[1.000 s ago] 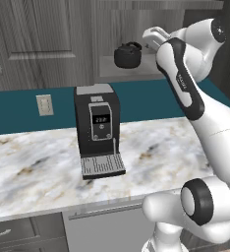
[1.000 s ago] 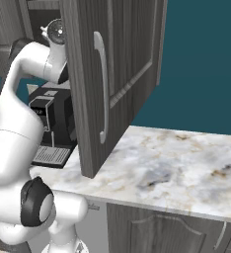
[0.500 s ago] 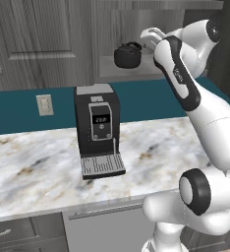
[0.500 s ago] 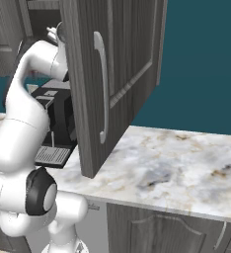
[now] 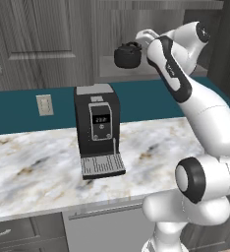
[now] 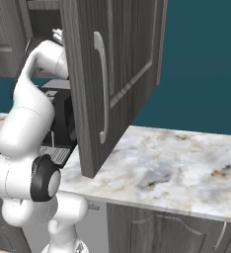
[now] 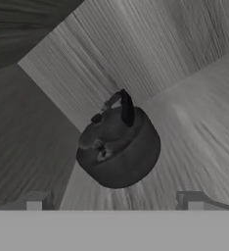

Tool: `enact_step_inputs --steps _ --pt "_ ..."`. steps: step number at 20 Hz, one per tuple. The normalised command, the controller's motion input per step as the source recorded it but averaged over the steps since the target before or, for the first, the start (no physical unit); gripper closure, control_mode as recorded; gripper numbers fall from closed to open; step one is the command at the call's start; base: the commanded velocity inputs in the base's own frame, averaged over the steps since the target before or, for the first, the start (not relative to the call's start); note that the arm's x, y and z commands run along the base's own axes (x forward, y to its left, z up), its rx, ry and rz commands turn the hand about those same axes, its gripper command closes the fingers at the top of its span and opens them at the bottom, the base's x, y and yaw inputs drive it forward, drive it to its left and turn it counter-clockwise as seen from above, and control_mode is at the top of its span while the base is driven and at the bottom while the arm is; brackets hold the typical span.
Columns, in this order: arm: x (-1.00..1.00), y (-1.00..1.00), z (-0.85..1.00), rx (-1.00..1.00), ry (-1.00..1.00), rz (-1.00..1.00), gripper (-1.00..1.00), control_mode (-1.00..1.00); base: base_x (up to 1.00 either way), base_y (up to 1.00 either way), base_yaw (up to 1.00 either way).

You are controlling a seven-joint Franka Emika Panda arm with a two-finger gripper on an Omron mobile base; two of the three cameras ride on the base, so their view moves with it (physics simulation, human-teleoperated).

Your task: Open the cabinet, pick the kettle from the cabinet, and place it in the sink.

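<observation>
The cabinet (image 5: pixel 107 69) stands open, its door (image 6: pixel 112 74) swung out toward the robot with a long silver handle (image 6: pixel 103 89). On its shelf sits the glossy black kettle (image 5: pixel 128 55), upright, with its arched handle on top. In the hand view the kettle (image 7: pixel 119 147) lies straight ahead, a short way beyond my gripper (image 7: pixel 112 201). The gripper is open, with its fingertips (image 7: pixel 34 201) wide apart and nothing between them. From the left base view, the white hand (image 5: pixel 145 36) is just right of the kettle at shelf height. The sink is out of view.
A boxy black coffee machine (image 5: pixel 98 128) stands on the marble counter (image 5: pixel 38 167) below the open cabinet, also seen behind the arm (image 6: pixel 63 118). A wall outlet (image 5: pixel 44 104) sits on the teal backsplash. The open door hangs over the counter (image 6: pixel 186 163).
The hand has edged left into the cabinet, closer to the kettle. The jaws stay open and the kettle has not moved.
</observation>
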Motion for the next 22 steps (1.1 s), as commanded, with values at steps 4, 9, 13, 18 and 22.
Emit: enact_step_inputs --steps 4,9,13,18,22 --pt "0.40 0.00 -0.03 0.00 0.00 0.00 -1.00 -1.00 0.00 0.00 0.00" --pt "0.41 0.00 0.00 0.00 0.00 0.00 -1.00 -1.00 0.00 0.00 0.00" --pt "0.37 0.00 0.00 0.00 0.00 0.00 -1.00 -1.00 0.00 0.00 0.00" --pt "0.31 0.00 0.00 0.00 0.00 0.01 -1.00 -1.00 0.00 0.00 0.00" --pt "0.19 0.00 -0.02 -0.01 0.00 0.02 -1.00 -1.00 0.00 0.00 0.00"
